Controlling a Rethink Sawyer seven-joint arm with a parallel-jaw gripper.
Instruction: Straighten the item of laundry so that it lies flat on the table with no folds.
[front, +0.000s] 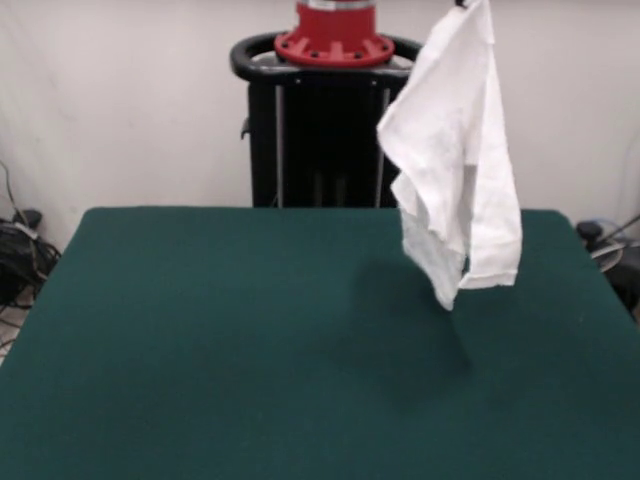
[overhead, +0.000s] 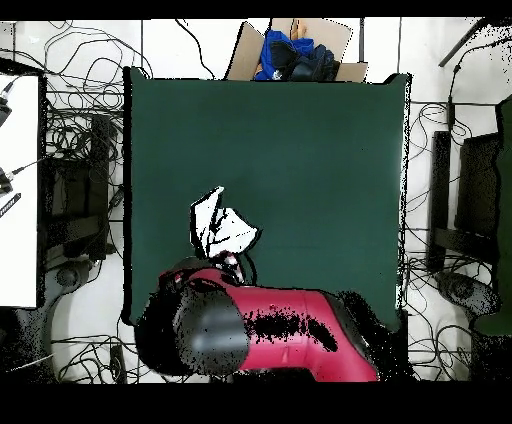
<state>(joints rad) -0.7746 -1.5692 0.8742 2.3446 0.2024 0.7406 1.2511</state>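
Shirt (front: 455, 170) hanging above the green table (front: 220, 340).
Wide bare tabletop around it; gripper (front: 462, 4) at the shirt's top, grip hidden.

Bare table (front: 200, 340) beneath hanging shirt (front: 455, 170)

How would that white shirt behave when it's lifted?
Probably floppy: the shirt hangs in limp folds from one top point above the table. Likely light, since it dangles from that single point. Its printed side isn't visible.

One shirt (front: 455, 160), one table (front: 250, 340)
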